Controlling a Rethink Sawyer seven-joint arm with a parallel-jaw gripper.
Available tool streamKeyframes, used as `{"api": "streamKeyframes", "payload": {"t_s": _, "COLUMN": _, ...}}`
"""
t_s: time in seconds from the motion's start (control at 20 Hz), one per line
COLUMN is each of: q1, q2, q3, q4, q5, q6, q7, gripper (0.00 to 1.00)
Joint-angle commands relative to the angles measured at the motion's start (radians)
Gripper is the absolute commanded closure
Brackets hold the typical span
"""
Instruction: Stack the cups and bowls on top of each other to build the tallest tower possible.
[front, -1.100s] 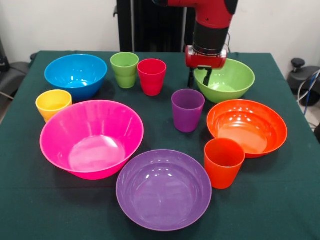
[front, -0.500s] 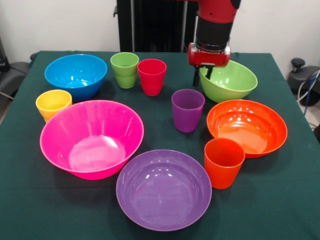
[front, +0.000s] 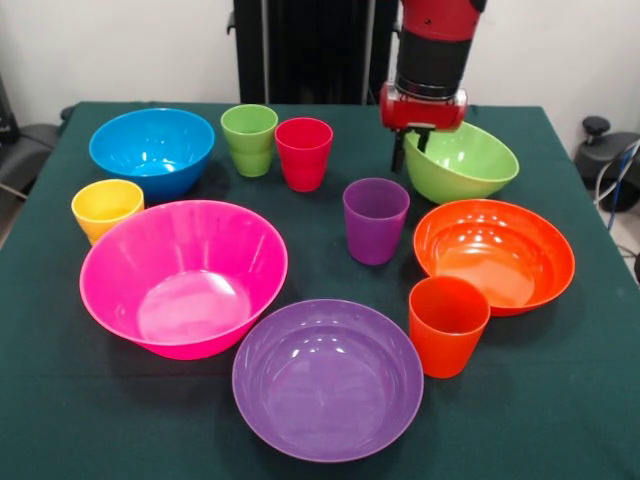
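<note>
Tool (front: 410, 152) clamped on wide green glossy plastic bowl's (front: 465, 162) left rim; I've raised it slightly, tilted, stacking begins.

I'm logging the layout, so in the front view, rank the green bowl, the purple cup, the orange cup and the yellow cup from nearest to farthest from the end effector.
1. green bowl: gripped at its rim by the end effector.
2. purple cup: just below, mid-table.
3. orange cup: lower, toward the front.
4. yellow cup: far across at picture left.
</note>
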Motion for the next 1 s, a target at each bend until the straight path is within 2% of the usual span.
{"api": "streamKeyframes", "payload": {"t_s": 0.05, "q1": 0.015, "q2": -0.053, "q3": 0.042, "q4": 0.013, "q5": -0.006, "q6": 0.045, "q7": 0.100, "gripper": 1.00}}
{"api": "streamKeyframes", "payload": {"t_s": 0.25, "q1": 0.002, "q2": -0.204, "q3": 0.063, "q4": 0.082, "q5": 0.012, "q6": 0.134, "q7": 0.090, "gripper": 1.00}}
{"api": "streamKeyframes", "payload": {"t_s": 0.55, "q1": -0.033, "q2": -0.387, "q3": 0.107, "q4": 0.142, "q5": 0.045, "q6": 0.286, "q7": 0.047, "gripper": 1.00}}
{"api": "streamKeyframes", "payload": {"t_s": 1.0, "q1": -0.077, "q2": -0.592, "q3": 0.165, "q4": 0.172, "q5": 0.125, "q6": 0.546, "q7": -0.029, "gripper": 1.00}}
